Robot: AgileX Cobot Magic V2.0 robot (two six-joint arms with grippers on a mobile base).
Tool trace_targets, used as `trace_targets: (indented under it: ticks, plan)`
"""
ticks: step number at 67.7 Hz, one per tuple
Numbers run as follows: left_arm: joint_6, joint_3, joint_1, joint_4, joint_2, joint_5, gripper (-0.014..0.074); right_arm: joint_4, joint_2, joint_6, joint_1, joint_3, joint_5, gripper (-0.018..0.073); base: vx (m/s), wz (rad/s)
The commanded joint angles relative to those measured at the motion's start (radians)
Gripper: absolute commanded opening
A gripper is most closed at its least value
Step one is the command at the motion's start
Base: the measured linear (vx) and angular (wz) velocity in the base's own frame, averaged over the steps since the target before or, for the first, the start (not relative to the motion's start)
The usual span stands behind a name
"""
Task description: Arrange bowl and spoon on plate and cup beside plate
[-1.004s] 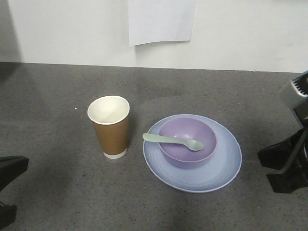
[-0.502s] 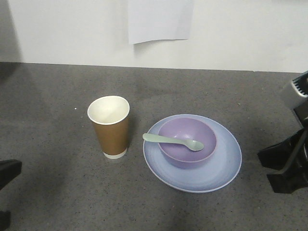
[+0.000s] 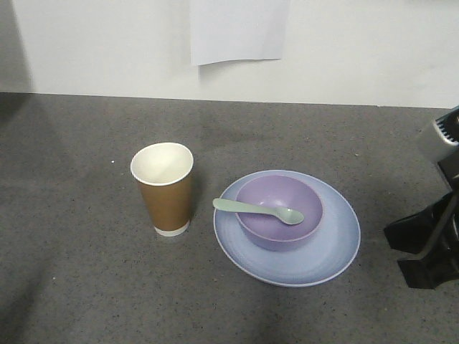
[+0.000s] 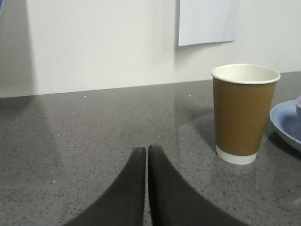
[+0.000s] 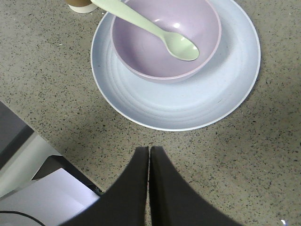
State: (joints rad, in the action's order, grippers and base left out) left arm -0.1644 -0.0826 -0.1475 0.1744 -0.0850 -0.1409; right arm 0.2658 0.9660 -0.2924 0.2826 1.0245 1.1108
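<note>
With the bowl [image 3: 280,212] sitting on the plate [image 3: 337,247], spoon [image 3: 257,210] lying across it and cup [image 3: 163,188] standing just left, both grippers [image 4: 146,155] [image 5: 149,155] are resting closed and empty, so only a clear retreat appears needed.

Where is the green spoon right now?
In the front view, the spoon lies inside the purple bowl on the blue plate. Its handle pokes out over the bowl's rim toward the brown cup.
</note>
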Motion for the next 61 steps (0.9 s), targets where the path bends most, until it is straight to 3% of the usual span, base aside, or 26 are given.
trace_targets:
  ticks: [1,5,11,61]
  plan:
    - [0.131,0.022,-0.003,-0.079,0.048,0.113,-0.0008,0.013,-0.011,-0.005,0.000,0.024,-0.040,-0.0008,0.00,0.00]
    - [0.202,0.055,-0.003,-0.128,0.076,0.135,-0.0008,0.013,-0.011,-0.005,0.000,0.024,-0.040,-0.0008,0.00,0.00]
    - [0.246,0.087,-0.003,-0.155,0.111,0.141,-0.0008,0.013,-0.011,-0.005,0.000,0.024,-0.040,-0.0008,0.00,0.00]
    - [0.244,0.086,-0.003,-0.154,0.103,0.135,-0.0008,0.013,-0.011,-0.005,0.000,0.024,-0.039,-0.0008,0.00,0.00]
